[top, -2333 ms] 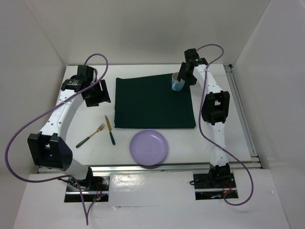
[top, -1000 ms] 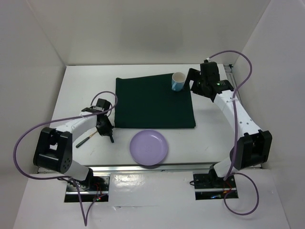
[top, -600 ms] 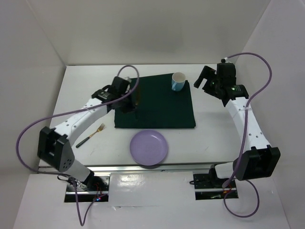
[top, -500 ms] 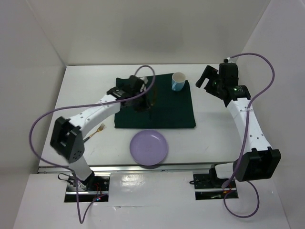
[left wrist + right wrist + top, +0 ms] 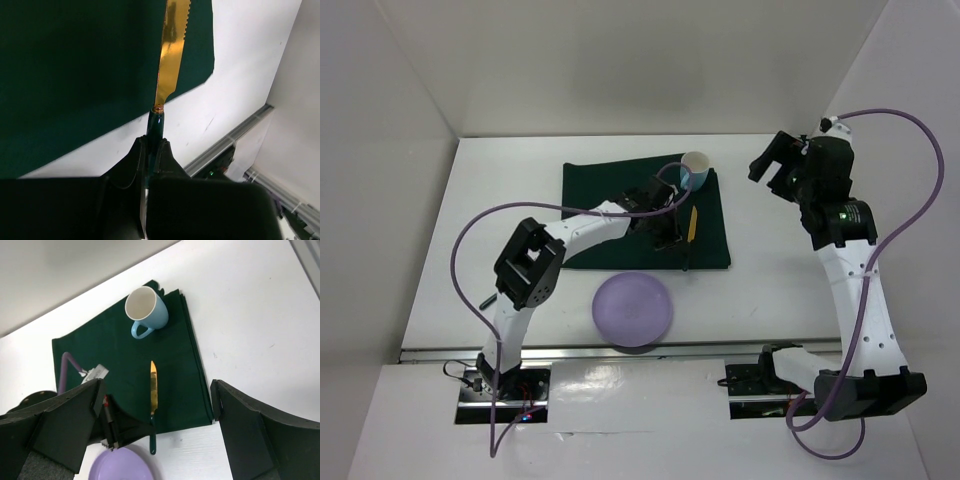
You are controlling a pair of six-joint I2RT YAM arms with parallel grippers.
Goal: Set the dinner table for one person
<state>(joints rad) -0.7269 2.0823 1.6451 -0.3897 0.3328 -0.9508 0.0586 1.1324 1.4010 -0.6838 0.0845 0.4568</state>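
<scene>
Left gripper clamped on gold-bladed dark-handled knife, blade over dark green cloth mat; pale blue mug just above; right gripper gaping; knife previously lay left of mat

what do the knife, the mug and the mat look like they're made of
The knife: blade looks like polished gold-toned metal, mirror-bright with a serrated edge; handle dark green, glossy, perhaps enamel or plastic. The mug: smooth pale blue outside, white inside, likely glazed ceramic. The mat: dark green matte cloth, with a layered folded edge.
</scene>
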